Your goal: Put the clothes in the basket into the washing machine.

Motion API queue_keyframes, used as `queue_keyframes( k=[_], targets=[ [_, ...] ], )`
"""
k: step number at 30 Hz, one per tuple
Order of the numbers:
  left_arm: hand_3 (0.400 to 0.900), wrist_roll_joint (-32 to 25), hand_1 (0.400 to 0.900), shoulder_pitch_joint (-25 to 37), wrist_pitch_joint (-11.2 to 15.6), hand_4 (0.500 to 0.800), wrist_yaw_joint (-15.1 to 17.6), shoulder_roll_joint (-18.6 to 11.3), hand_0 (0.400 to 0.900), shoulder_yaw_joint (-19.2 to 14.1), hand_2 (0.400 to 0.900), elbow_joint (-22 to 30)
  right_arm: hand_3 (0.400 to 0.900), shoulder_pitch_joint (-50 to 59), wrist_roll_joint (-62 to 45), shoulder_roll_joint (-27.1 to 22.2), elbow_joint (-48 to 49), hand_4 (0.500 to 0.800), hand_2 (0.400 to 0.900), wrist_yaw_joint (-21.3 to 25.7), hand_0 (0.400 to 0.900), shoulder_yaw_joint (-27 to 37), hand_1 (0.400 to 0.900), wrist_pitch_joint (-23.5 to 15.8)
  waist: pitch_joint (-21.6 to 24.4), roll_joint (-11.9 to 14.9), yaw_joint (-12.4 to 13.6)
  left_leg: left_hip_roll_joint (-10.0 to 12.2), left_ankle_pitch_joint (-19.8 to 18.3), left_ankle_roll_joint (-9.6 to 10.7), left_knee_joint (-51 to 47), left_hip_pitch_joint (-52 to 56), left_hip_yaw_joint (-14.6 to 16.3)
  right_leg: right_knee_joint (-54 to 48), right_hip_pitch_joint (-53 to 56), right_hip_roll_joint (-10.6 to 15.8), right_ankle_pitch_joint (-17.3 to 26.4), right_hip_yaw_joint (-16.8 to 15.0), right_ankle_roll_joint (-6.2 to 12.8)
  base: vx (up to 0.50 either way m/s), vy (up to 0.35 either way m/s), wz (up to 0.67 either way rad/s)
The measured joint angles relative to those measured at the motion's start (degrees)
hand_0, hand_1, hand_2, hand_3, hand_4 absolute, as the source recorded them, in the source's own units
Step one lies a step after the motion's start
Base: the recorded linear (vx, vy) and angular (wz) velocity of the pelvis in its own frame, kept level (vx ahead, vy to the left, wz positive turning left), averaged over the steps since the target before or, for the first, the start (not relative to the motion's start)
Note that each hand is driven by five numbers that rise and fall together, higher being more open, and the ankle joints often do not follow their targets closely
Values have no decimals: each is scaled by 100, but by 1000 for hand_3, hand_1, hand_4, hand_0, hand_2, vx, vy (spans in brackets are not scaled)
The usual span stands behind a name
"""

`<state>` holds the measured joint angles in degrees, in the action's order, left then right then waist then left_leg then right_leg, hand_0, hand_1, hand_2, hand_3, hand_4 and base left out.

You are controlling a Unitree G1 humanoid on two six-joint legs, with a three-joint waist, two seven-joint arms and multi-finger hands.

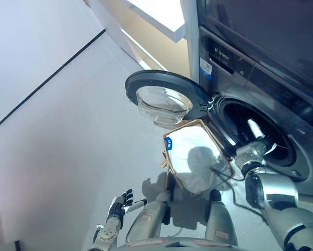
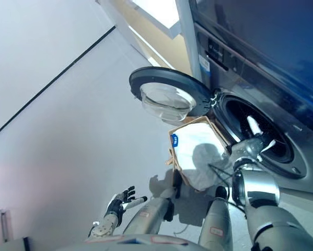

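Clothes cannot be seen, since my right hand (image 1: 258, 137) reaches far into the washing machine (image 1: 261, 130), fingers unclear, over the basket (image 1: 198, 157), while my left hand (image 1: 118, 205) hangs spread.
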<state>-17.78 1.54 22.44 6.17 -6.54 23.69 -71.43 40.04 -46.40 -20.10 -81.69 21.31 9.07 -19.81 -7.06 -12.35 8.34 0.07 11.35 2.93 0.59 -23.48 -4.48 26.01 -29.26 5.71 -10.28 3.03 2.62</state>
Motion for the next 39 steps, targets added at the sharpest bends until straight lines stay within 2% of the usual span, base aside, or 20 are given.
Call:
queue_keyframes(
  k=[6, 11, 16, 20, 28, 39],
  targets=[
    [900, 232, 900, -25, -157, 800, -108, 20, 900, -469, 900, -387, 900, -1324, 507, 576, -30, 800, 900, -351, 900, -105, 900, 283, 133, 442, -115, 99, -114, 33, -81, 564, 99, -302, 594, -105, -10, -48, -17, 79, -33, -6],
    [900, 464, 900, -4, -225, 800, -201, 20, 900, -741, 900, -606, 900, -2208, 1138, 745, -5, 800, 900, -565, 900, -292, 900, 378, 352, 765, -356, 164, -222, 43, -116, 893, 127, -520, 1000, -182, -20, -53, -33, 52, -17, -8],
    [900, 848, 900, -14, -225, 800, -227, -99, 900, -841, 900, -750, 900, -2966, 2898, 756, -60, 800, 900, -571, 900, -1012, 900, 595, 666, 1037, -417, 188, -381, 41, -126, 1232, 169, -769, 1438, -242, -20, -61, -36, 10, 0, -1],
    [900, 1123, 900, -40, -229, 800, -333, -124, 900, -895, 900, -867, 900, -3384, 3769, 761, -177, 800, 900, -611, 900, -1082, 900, 773, 840, 1078, -479, 187, -424, 25, -213, 1581, 187, -944, 1821, -237, -19, -54, -38, 27, 20, -10],
    [900, 1483, 900, -167, -327, 800, -469, -153, 900, -995, 900, -1052, 900, -3889, 5176, 801, -200, 800, 900, -806, 900, -1852, 900, 960, 1065, 1130, -560, 190, -538, -8, -293, 2043, 311, -1198, 2309, -244, -9, -140, -47, 4, 17, -10],
    [900, 1765, 900, -340, -375, 800, -843, -185, 900, -987, 900, -1052, 900, -4000, 5662, 723, -362, 800, 900, -1114, 900, -1818, 900, 1086, 1360, 1091, -564, 190, -671, -33, -303, 2429, 392, -1414, 2768, -233, -11, -205, -15, 5, 3, 1]
  ],
)
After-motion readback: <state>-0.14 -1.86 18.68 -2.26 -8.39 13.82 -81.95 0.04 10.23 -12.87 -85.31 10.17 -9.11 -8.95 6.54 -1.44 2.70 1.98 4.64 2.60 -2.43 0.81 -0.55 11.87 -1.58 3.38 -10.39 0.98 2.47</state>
